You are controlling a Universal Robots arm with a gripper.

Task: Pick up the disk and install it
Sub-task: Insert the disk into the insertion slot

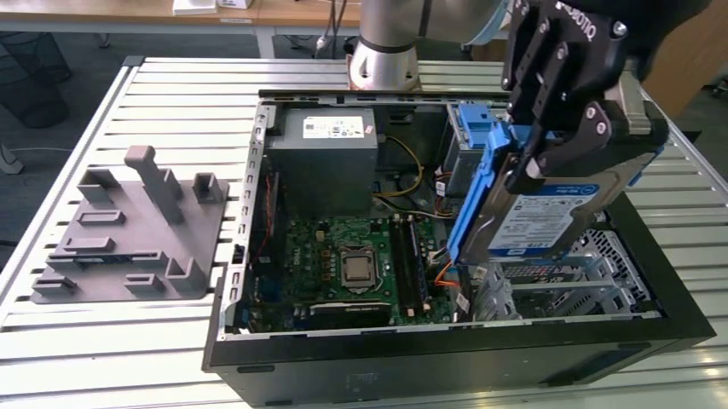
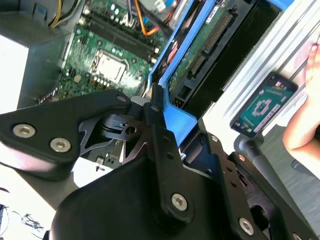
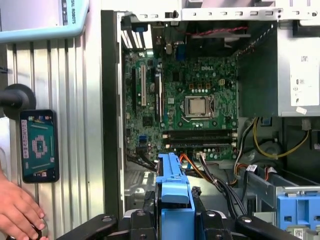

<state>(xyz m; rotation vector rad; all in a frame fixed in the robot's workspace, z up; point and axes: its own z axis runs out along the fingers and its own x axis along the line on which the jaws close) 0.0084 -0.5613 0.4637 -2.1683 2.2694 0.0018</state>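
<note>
Carrying is the step you are in, I think: the pick-up looks done, the putting-in is not. Your black gripper [image 1: 574,162] is pinched tight on the flat silver metal disk [image 1: 544,220], the one with a white-and-blue label and blue plastic side rails. It holds the disk up in the air, tilted on its edge.

In the exterior view the disk hangs at about 3 o'clock in the open black computer case [image 1: 455,345], just above the silver metal drive cage [image 1: 592,277]. The green circuit board [image 1: 341,256] lies at about 8 o'clock from the disk.

To go in, the disk likely needs its rails lined up straight with the cage slot, then a slow, gentle push. Mind the orange and black wires [image 1: 444,274] close by.
</note>
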